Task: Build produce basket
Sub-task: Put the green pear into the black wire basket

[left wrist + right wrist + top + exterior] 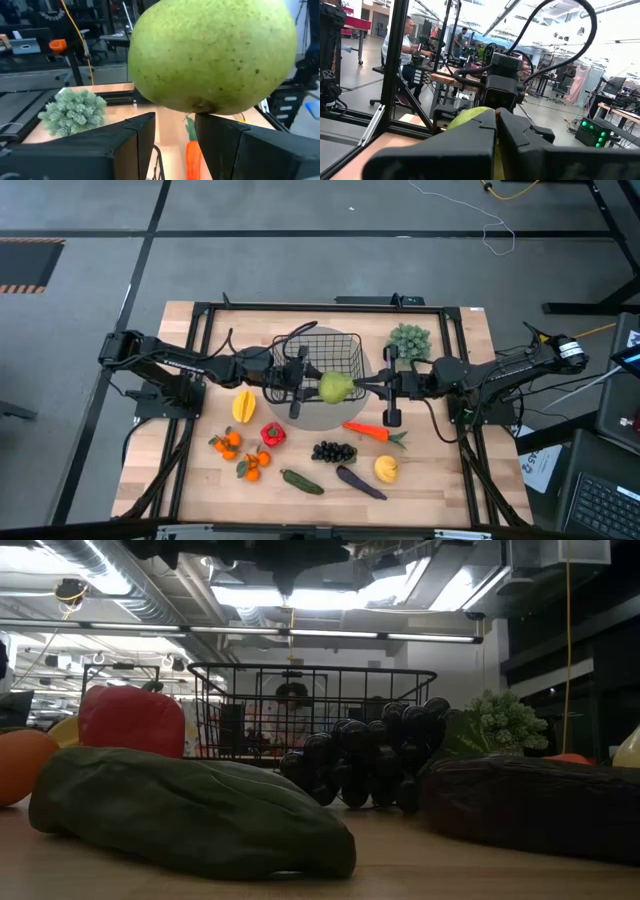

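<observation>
The green apple (336, 387) sits pinched in my left claw (318, 385), held up over the near right edge of the black wire basket (322, 352). My right claw (372, 387) is pressed together, its tips just beside the apple on the other side. On the wooden table (440, 480) nearer the front lie the carrot (368, 431), dark grapes (333, 451), red pepper (272, 434), eggplant (359, 481), cucumber (301, 481), lemon (386, 469) and tangerines (239, 452), all outside the basket
</observation>
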You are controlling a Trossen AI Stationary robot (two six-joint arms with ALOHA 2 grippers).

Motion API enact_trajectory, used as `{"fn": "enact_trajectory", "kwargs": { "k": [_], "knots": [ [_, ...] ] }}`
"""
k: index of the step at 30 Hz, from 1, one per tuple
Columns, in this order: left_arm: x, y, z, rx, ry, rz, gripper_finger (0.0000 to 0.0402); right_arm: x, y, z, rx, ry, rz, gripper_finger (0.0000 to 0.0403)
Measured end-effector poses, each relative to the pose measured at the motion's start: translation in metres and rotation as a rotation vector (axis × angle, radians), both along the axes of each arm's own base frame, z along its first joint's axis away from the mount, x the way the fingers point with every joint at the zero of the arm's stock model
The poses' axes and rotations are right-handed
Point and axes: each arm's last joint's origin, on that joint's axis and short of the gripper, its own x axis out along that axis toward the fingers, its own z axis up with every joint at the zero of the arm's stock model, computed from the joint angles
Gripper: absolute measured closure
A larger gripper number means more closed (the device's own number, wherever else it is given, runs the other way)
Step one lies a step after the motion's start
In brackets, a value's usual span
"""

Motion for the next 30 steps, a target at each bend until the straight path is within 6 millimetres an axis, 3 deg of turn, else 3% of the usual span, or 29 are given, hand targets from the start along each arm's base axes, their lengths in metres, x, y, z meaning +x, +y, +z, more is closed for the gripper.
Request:
{"fn": "enact_trajectory", "kwargs": {
  "k": [12,17,23,30],
  "knots": [
    [0.0000,0.0001,-0.0001,0.005,0.001,0.006,0.0277,0.0001,0.0001,-0.0011,0.001,0.011,0.001,0.0403],
    [0.0000,-0.0001,0.0000,0.052,-0.001,0.042,0.0315,0.0001,0.0001,-0.0012,0.001,0.013,0.001,0.0403],
    [-0.0002,-0.0016,0.0003,0.063,-0.006,0.039,0.0388,0.0001,0.0001,-0.0013,0.003,0.013,0.002,0.0403],
    [-0.0007,-0.0072,0.0020,0.071,-0.024,0.090,0.0401,0.0002,0.0004,-0.0014,0.005,0.017,0.007,0.0403]
  ]
}}
